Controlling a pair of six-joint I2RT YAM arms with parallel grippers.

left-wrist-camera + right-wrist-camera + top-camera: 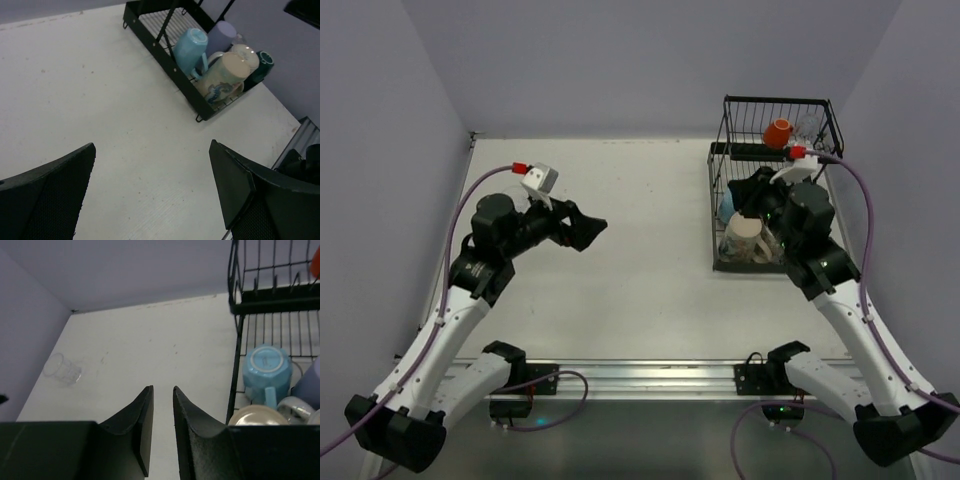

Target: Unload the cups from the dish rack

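I'm hovering my right gripper (162,390) over the dish rack (235,365), by the lower tray's left rail. Its fingers are sitting nearly together w/ only a slim gap and nothing between them. My left gripper (152,150) is hanging over bare table (620,260), well apart from the rack, fingers spread wide and empty.

The cups are crowding the lower tray: a light blue cup (266,365) base-up, a lavender cup (222,35) just beside it, a beige mug (225,77) standing at the near end. An orange-red cup (778,132) is sitting in the upper basket. One clear glass (62,369) is lying out on the table near the left wall.

I'm judging the step as picking the next cup w/ the right. To do it well: open up before dropping in, approach the blue one from above, straddle its wall, keep clear of the wire posts and the neighbours touching it, then lift straight up.

Blue cup looks faceted, glazed, prob. slick. The beige mug is matte-ish w/ a printed motif and a handle. The rack is thin black wire, easy to snag.
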